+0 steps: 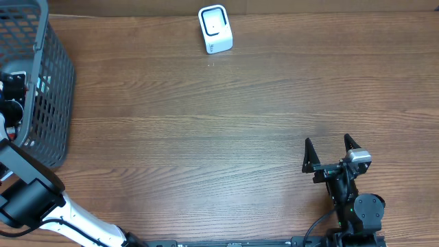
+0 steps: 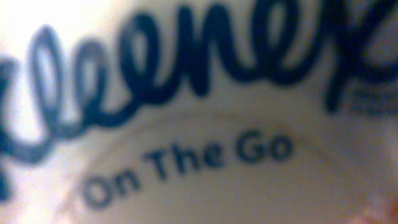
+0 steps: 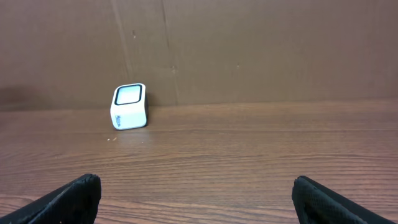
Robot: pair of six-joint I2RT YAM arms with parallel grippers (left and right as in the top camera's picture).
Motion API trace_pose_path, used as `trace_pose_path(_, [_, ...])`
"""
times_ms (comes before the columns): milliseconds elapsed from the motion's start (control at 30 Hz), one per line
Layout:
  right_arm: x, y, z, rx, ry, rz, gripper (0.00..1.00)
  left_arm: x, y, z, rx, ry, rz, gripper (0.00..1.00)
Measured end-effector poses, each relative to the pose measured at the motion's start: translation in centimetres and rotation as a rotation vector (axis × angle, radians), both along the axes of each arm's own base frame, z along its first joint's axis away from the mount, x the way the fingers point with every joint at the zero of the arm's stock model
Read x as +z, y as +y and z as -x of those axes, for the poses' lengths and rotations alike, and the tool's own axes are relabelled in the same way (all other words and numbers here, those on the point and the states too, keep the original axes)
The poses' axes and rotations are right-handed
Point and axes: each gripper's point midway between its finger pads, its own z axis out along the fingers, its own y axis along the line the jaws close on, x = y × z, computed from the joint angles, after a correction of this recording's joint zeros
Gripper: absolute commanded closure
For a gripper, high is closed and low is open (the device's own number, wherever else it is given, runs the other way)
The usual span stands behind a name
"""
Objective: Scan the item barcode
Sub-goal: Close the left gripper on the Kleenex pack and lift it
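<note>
tissue pack point(image 2: 199, 124) is judged to lie in basket point(image 1: 48, 103) | left claw point(image 1: 14, 86) is placed inside basket, close to pack; grip cannot be told | right claw point(image 1: 327, 140) is held spread far right of basket, leaving scanner point(image 1: 215, 29) unblocked

We find the basket point(image 1: 55, 96) at the table's point(image 1: 206, 137) left edge, the scanner point(image 1: 215, 29) at the back near the middle, and our right gripper point(image 1: 327, 140) front right, well apart from both.
</note>
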Motion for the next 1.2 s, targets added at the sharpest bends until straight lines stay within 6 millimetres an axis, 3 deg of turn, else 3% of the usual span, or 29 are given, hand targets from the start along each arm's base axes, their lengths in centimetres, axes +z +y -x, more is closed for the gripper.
trace_pose_path(300, [0.0, 0.0, 0.0, 0.000, 0.000, 0.000, 0.00, 0.9, 0.3, -0.3, 0.074, -0.007, 0.034, 0.70])
trace_pose_path(500, [0.0, 0.0, 0.0, 0.000, 0.000, 0.000, 0.00, 4.2, 0.9, -0.9, 0.116, -0.072, 0.005, 0.68])
trace_pose_path(633, [0.0, 0.0, 0.0, 0.000, 0.000, 0.000, 0.00, 9.1, 1.2, -0.9, 0.151, -0.156, -0.056, 0.68])
trace_pose_path(933, [0.0, 0.0, 0.0, 0.000, 0.000, 0.000, 0.00, 23.3, 0.2, 0.5, 0.231, -0.445, -0.214, 0.67])
trace_pose_path(1067, [0.0, 0.0, 0.0, 0.000, 0.001, 0.000, 0.00, 29.4, -1.6, 2.5, 0.259, -0.571, -0.257, 0.68])
trace_pose_path(1200, [0.0, 0.0, 0.0, 0.000, 0.000, 0.000, 0.00, 33.5, -4.1, 4.8, 0.299, -0.655, -0.244, 0.69])
